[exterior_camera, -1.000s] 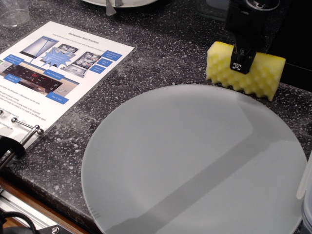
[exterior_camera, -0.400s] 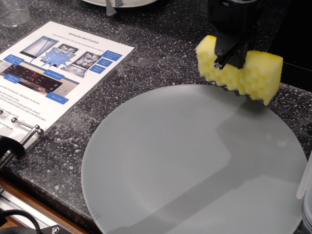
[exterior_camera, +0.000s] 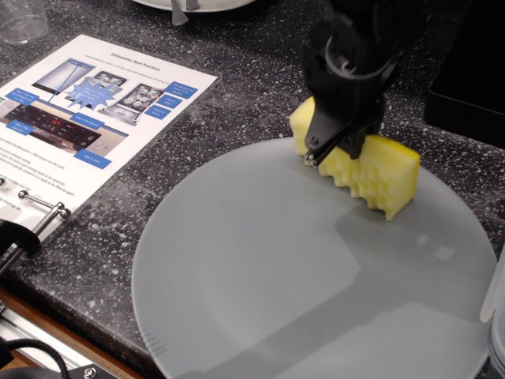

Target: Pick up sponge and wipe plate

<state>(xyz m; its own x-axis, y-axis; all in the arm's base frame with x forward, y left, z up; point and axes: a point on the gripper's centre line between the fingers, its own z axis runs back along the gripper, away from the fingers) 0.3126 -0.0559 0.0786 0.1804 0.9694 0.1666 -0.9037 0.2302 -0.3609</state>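
The large flat light-grey plate [exterior_camera: 260, 276] lies on the dark speckled counter and fills the lower middle of the view. The bright yellow sponge [exterior_camera: 379, 178], bumpy side facing down and toward the camera, hangs over the plate's far edge. My black gripper [exterior_camera: 335, 150] comes down from the top and is shut on the sponge near its left part. Whether the sponge touches the plate I cannot tell; its shadow falls just below it on the plate.
A printed dishwasher instruction sheet [exterior_camera: 87, 110] in a ring binder [exterior_camera: 39, 209] lies at the left. A white dish [exterior_camera: 197, 4] shows partly at the top edge, a clear glass [exterior_camera: 20, 20] at top left. A clear container edge [exterior_camera: 493, 308] stands at the right.
The gripper lifted the sponge off the counter behind the plate and carried it forward and left, down over the plate's far edge.
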